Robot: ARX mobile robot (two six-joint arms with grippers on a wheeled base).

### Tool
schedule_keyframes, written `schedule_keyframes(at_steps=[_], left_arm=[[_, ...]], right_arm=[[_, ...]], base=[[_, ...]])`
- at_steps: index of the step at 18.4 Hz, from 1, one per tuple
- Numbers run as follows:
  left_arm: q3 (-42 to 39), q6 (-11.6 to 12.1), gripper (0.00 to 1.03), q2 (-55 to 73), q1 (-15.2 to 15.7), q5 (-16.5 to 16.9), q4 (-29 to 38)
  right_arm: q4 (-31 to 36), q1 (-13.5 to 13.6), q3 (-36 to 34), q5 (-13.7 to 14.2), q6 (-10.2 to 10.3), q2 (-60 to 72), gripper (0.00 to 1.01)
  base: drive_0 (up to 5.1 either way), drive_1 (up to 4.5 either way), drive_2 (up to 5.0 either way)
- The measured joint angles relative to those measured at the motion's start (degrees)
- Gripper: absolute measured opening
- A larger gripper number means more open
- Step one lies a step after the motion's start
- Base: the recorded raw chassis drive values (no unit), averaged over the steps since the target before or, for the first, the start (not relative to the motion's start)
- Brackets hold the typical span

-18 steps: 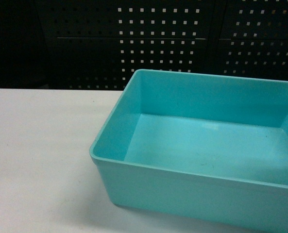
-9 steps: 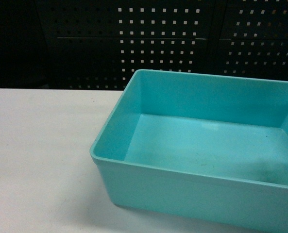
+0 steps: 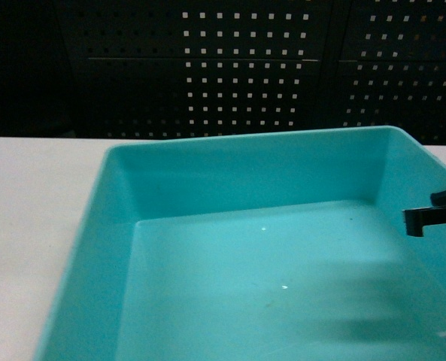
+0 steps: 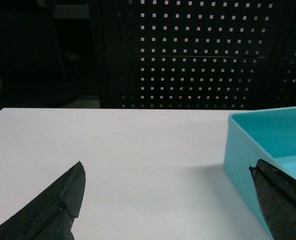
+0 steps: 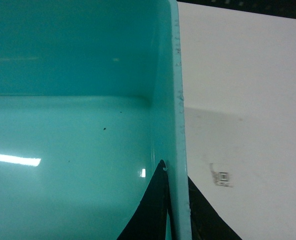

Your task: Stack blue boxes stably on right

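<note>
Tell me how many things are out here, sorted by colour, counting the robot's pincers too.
Turquoise tub: 1
White table: 1
Black pincers: 2, the left pincer open over the table, the right pincer closed on the tub's wall
Total: 4

No text, label or number can be read; a table (image 5: pixel 247 100) mark is illegible.

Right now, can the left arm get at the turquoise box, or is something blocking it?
Probably yes. The left gripper is open, with only bare white table between it and the turquoise box. The right gripper already straddles the box's other wall.
</note>
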Motion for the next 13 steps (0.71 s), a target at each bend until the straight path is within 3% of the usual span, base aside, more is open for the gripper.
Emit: schedule_keyframes(at_steps=[2,6,10,13], left_arm=[[0.00,0.00,0.98,0.00,0.00,-0.02,0.00],[0.00,0.00,0.98,0.00,0.00,0.00,-0.02],[0.00,0.00,0.98,0.00,0.00,0.00,0.00],[0.00,0.00,0.98,0.00,0.00,0.00,0.00]], right_arm=[[0.02,2.93,-0.31,2.34,2.62,-0.20,0.02],[-2.12,4.09,0.26,4.28,6.69,-0.04,0.02],[-4.28,7.50,2.58,6.56,14.08,1.53,0.02],[-4.11,8.26,2.82,7.15,15.56,1.90,0.02]], base=[[0.0,0.00,0.0],[0.0,0.00,0.0],[0.0,0.00,0.0],[0.0,0.00,0.0]])
